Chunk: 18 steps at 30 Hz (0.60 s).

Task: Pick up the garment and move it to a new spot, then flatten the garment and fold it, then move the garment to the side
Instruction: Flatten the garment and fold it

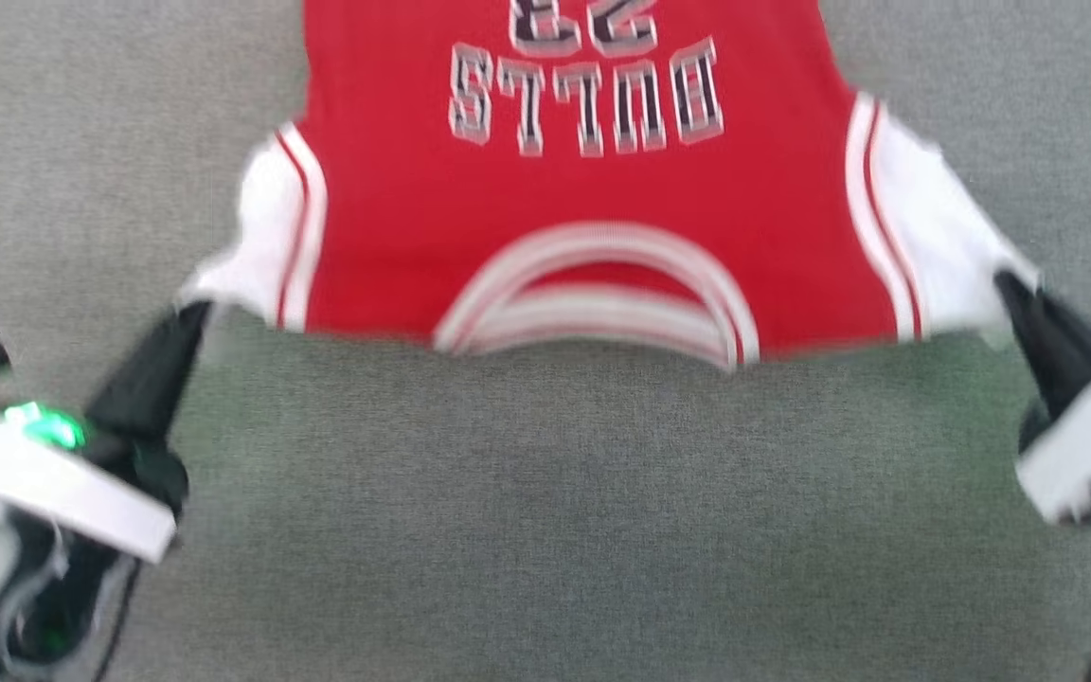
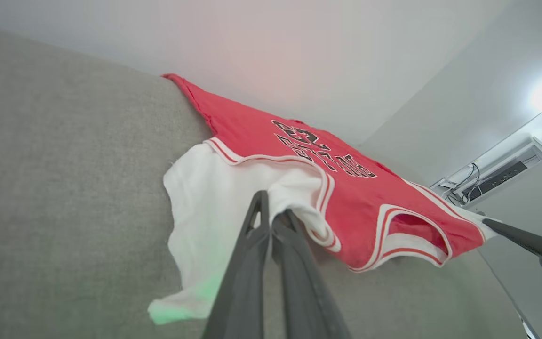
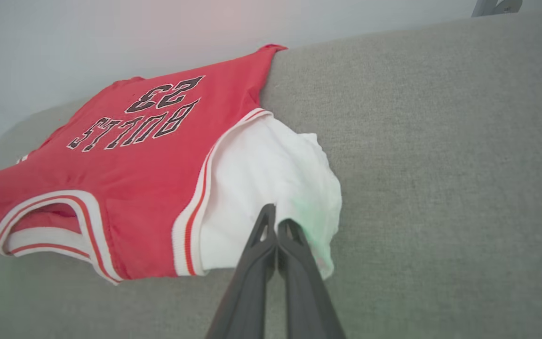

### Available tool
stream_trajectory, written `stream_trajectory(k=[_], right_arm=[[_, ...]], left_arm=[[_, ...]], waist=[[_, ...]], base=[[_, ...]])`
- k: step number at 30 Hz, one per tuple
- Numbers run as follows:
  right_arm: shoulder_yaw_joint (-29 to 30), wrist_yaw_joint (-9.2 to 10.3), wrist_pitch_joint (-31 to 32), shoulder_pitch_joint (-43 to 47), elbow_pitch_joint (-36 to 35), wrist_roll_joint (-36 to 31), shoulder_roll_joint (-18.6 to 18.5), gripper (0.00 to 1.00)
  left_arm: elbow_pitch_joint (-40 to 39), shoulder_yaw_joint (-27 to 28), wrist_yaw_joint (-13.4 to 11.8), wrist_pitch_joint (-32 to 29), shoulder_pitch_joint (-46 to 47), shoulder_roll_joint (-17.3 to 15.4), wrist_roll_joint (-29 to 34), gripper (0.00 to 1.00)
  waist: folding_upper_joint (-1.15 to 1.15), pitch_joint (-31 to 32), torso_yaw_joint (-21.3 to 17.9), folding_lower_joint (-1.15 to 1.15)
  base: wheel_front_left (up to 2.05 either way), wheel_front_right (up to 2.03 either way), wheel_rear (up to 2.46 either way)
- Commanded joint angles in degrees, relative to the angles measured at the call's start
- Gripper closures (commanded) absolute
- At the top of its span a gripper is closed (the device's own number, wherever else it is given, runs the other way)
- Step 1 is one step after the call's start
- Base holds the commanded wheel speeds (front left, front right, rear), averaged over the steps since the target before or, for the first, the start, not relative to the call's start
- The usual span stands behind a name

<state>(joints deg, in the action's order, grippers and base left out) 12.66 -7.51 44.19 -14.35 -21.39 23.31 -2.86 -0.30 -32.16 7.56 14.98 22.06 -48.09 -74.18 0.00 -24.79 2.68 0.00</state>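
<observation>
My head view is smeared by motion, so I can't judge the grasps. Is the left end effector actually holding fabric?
Observer: Yes. In the left wrist view, the left end effector is shut on the garment's white sleeve, beside the striped trim.
Operator: And the right one?
Observer: The right end effector is shut on the other white sleeve, with its fingers pressed together.
Operator: My view cuts off the far hem. Where does it end?
Observer: One hem corner reaches the far edge of the grey surface.
</observation>
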Motion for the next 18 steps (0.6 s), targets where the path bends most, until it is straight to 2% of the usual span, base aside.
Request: stream_trajectory(k=[1,10,18], right_arm=[[0.76,0.02,0.52,2.8,-1.86,1.19,-0.14,1.0],[1.69,0.02,5.45,21.62,-11.66,5.13,-0.09,1.0],[4.08,0.02,5.5,32.44,-17.64,8.29,-0.11,1.0]], left_arm=[[-0.64,1.07,-0.15,0.29,-2.7,0.28,0.98,1.0],[-4.98,7.32,-0.15,0.29,-18.57,1.28,6.12,1.0],[-8.7,11.68,-0.15,0.29,-28.55,2.37,9.13,1.0]], waist=[[0.0,0.8,0.35,0.0],[0.0,2.43,1.69,0.0],[0.0,3.12,2.43,0.0]], base=[[0.0,0.0,0.0],[0.0,0.0,0.0],[0.0,0.0,0.0]])
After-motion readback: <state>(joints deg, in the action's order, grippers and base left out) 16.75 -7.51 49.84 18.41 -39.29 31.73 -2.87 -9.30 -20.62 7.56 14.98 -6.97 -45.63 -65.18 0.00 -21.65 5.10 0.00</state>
